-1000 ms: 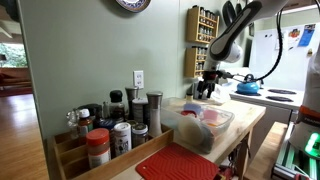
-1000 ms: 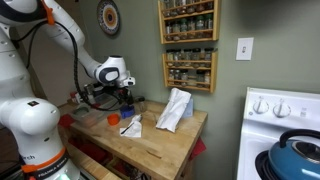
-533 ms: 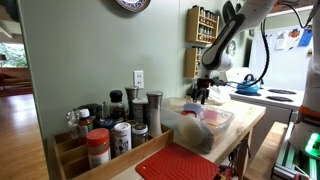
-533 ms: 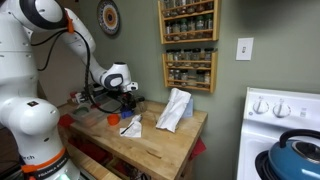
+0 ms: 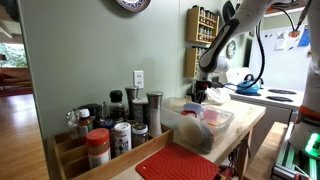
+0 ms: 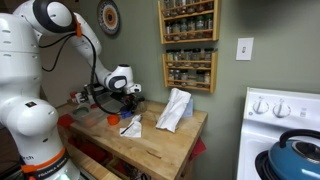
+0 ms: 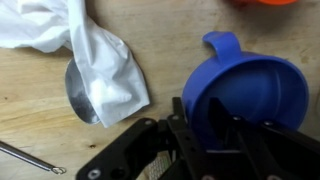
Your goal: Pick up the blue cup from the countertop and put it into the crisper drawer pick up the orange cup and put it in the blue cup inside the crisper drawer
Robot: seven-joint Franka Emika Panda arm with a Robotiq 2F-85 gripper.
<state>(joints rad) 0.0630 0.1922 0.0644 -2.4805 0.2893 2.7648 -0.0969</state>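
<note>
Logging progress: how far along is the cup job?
Done: nothing yet; the blue cup sits on the countertop, not in the crisper drawer. In hand: the gripper is at its rim, grip unclear. Left: cup into drawer, then the orange cup into it.

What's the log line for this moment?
phase: grasp | gripper: straddling blue cup rim, closure unclear | blue cup: on countertop | orange cup: untouched

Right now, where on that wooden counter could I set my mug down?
Bare wood lies between the white cloth and the countertop near edge; the red mat also looks bare. It is crowded around the gripper and blue cup, and along the spice jars.
</note>
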